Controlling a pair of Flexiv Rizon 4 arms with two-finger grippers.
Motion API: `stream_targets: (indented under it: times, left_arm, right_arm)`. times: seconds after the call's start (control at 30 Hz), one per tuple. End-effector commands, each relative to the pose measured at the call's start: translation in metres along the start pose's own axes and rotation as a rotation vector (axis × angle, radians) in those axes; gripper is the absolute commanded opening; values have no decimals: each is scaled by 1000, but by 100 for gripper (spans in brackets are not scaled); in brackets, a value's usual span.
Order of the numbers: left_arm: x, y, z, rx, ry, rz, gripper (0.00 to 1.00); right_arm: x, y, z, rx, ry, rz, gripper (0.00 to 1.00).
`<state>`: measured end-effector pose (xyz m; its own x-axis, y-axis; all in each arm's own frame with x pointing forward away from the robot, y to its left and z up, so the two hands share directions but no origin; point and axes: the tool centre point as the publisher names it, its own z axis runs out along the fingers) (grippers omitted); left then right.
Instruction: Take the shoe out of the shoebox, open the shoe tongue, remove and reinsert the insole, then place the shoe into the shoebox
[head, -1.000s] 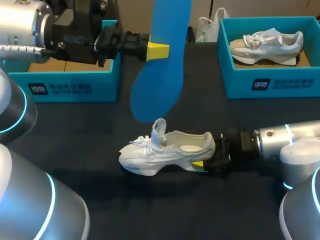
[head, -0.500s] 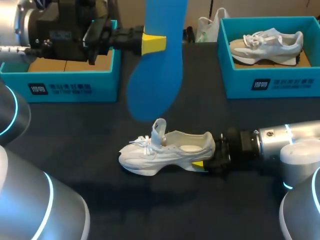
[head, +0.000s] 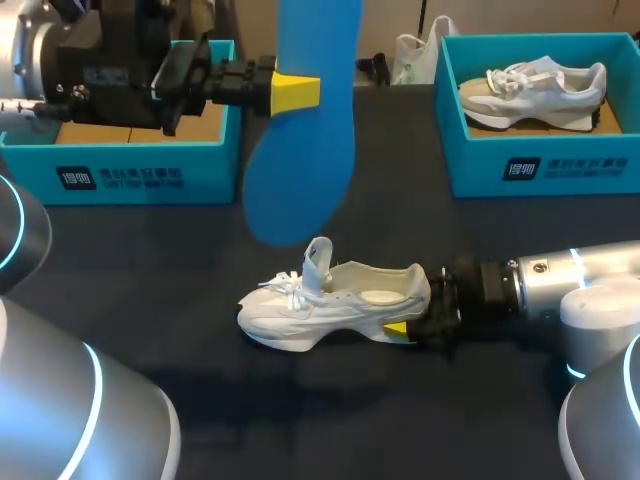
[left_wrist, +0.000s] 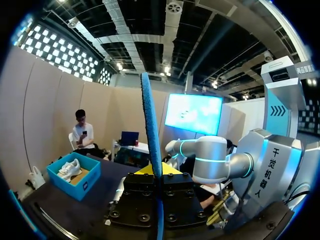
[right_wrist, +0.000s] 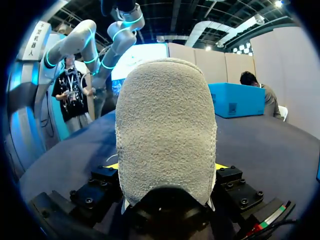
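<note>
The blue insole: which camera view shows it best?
The head view: the insole shows its broad face, held in the left claw above the white shoe. The left wrist view shows only its thin edge. The right wrist view shows none of it.

insole (head: 300, 170) above shoe (head: 330, 300) | left shoebox (head: 140, 175) behind-left | right shoebox (head: 540, 165) behind-right, holding second shoe (head: 535, 92)

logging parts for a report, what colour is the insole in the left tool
Blue; the insole shows best in the head view.
</note>
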<state>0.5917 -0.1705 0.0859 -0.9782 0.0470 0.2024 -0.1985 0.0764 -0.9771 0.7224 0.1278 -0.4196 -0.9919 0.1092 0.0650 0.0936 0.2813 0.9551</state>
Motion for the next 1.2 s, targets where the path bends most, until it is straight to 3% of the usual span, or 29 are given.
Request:
stream_targets:
  times: [0.03,0.07,0.1,0.2,0.3,0.77,1.2]
  left_arm:
    - [0,1,1,0,0,0,0]
    - [0,1,1,0,0,0,0]
    - [0,1,1,0,0,0,0]
    - [0,1,1,0,0,0,0]
    - [0,1,1,0,0,0,0]
    - [0,1,1,0,0,0,0]
    - [0,1,1,0,0,0,0]
  right_arm:
    - [-2,0,-7,35,0,10,15]
    - [-3,-1,-9,41,0,15,49]
    - [-3,-2,-11,48,-10,28,100]
    - [-4,-3,-14,60,-17,36,100]
    - [-6,-3,-15,124,-7,37,100]
    - [-8,6,-38,513,-27,85,100]
    - [-2,25,-51,777,-46,101,100]
